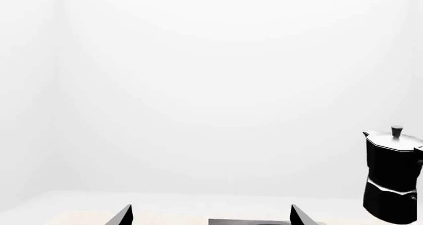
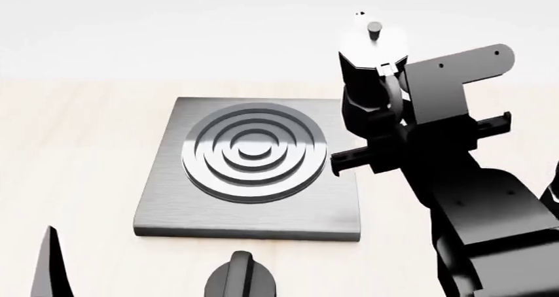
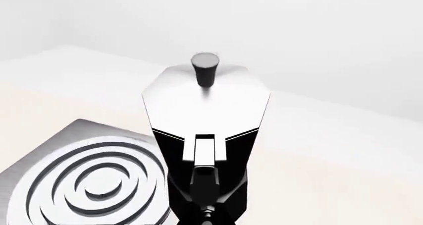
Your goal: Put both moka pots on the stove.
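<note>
One moka pot [image 2: 371,61], glossy black with a silver lid and knob, is held by its handle in my right gripper [image 2: 391,110], by the far right corner of the stove [image 2: 175,199]. It looks lifted and slightly tilted. The right wrist view shows this pot [image 3: 206,116] close up, my right gripper [image 3: 208,216] shut on its handle, and the stove [image 3: 39,175] beside it. The pot also shows in the left wrist view [image 1: 391,178]. My left gripper [image 1: 211,219] is open and empty, near the stove's front. The second moka pot is partly in view at the right edge of the head view.
A squat black round knob [image 2: 240,279] sits on the light wooden table [image 2: 78,127] just in front of the stove. One left finger [image 2: 48,267] shows at the lower left of the head view. A white wall lies behind the table.
</note>
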Controlling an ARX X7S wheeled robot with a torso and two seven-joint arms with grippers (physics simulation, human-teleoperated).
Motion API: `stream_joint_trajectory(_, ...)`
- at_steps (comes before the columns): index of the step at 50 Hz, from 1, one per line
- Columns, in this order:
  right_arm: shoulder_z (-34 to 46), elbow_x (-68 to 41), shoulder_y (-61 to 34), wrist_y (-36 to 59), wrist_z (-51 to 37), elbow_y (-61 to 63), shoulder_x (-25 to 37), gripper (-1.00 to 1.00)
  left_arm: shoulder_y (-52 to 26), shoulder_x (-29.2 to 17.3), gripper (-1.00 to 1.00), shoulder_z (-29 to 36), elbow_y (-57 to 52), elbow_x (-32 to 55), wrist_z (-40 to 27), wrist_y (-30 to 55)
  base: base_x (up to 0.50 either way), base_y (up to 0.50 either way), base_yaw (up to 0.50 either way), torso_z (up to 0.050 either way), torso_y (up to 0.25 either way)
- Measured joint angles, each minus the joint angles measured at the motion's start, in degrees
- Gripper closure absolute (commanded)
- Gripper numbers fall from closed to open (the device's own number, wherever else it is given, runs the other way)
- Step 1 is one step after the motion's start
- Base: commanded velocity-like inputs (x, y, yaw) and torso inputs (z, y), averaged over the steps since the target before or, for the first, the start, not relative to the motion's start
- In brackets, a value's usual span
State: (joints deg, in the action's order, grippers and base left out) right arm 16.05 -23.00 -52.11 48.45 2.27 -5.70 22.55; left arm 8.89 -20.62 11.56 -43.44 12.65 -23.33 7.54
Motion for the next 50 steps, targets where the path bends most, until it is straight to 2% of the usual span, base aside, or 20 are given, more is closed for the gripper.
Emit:
stream_joint_trajectory(22,6.1,2.6,-4.9,-10.1,3.7,-14.6,-8.8,1.00,0.0,-0.6,-1.00,-0.3,-0.3,0.6,-0.5,-0.1,0.00,0.00,0.00,0.000,0.001)
stream_joint_trajectory(50,8.1,2.3,-10.9,-23.1,7.0,-37.0,-19.1,1.00,0.1,-1.3,-1.00,-0.4,0.5,1.1,-0.5,-1.3,0.00,0.00,0.00,0.000,0.001)
